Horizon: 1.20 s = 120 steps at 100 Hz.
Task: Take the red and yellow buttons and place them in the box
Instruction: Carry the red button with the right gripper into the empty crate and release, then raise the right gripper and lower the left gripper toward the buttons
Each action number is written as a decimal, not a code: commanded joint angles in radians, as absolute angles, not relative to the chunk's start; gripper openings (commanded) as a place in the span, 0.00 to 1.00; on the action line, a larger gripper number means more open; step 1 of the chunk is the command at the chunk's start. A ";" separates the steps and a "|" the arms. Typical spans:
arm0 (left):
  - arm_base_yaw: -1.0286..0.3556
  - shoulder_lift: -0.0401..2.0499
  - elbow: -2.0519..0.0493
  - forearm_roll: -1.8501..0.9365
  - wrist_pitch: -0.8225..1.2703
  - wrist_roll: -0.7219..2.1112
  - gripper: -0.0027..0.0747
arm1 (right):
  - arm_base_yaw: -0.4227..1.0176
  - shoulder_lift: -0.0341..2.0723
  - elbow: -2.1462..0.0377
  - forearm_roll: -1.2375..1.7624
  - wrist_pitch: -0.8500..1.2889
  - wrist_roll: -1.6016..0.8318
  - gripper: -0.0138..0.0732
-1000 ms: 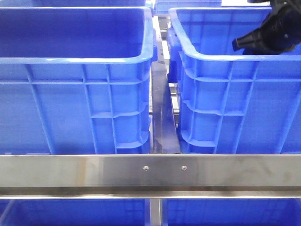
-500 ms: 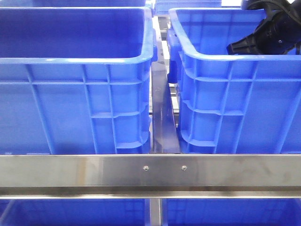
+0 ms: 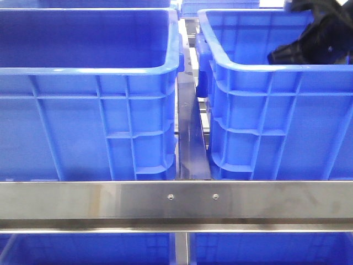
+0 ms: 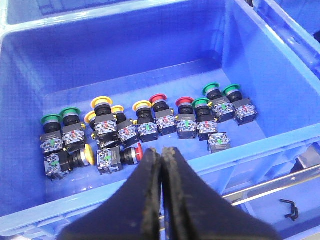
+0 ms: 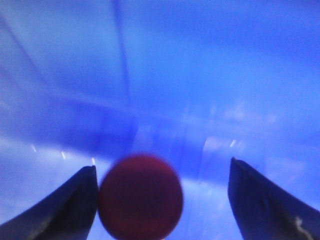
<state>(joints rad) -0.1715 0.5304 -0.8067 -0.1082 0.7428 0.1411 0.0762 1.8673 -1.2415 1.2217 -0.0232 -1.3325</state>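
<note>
A blurred red button [image 5: 140,197] lies between the fingers of my right gripper [image 5: 162,164]. It rests against one finger, and the other finger stands well clear, so the gripper is open. In the front view the right gripper [image 3: 274,55] hangs inside the top of the right-hand blue box [image 3: 248,67]. My left gripper [image 4: 161,149] is shut on nothing above the near rim of a blue crate [image 4: 280,137]. Several push-button units lie in that crate, some with red caps [image 4: 158,98] and some with yellow caps [image 4: 100,102]. The left gripper is not in the front view.
A twin blue crate [image 3: 88,72] stands left of the box, with a narrow steel divider [image 3: 190,138] between them. A steel rail [image 3: 176,201] crosses in front. Green-capped units [image 4: 211,90] lie among the others. A small black hex key [image 4: 290,209] lies outside the crate.
The right arm has swung a little inside the right crate, its tip edging left. The crates have not moved.
</note>
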 commanded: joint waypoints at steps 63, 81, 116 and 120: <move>-0.172 0.534 -0.833 -0.130 0.668 0.134 0.01 | 0.072 1.180 -0.920 1.313 -0.030 -1.342 0.81; -0.172 0.534 -0.833 -0.136 0.668 0.134 0.01 | 0.072 1.002 -0.780 1.320 -0.041 -1.342 0.81; -0.172 0.534 -0.833 -0.136 0.668 0.134 0.01 | 0.072 0.734 -0.590 1.389 -0.023 -1.342 0.80; -0.172 0.534 -0.833 -0.136 0.668 0.134 0.01 | 0.072 0.711 -0.572 1.389 -0.023 -1.342 0.80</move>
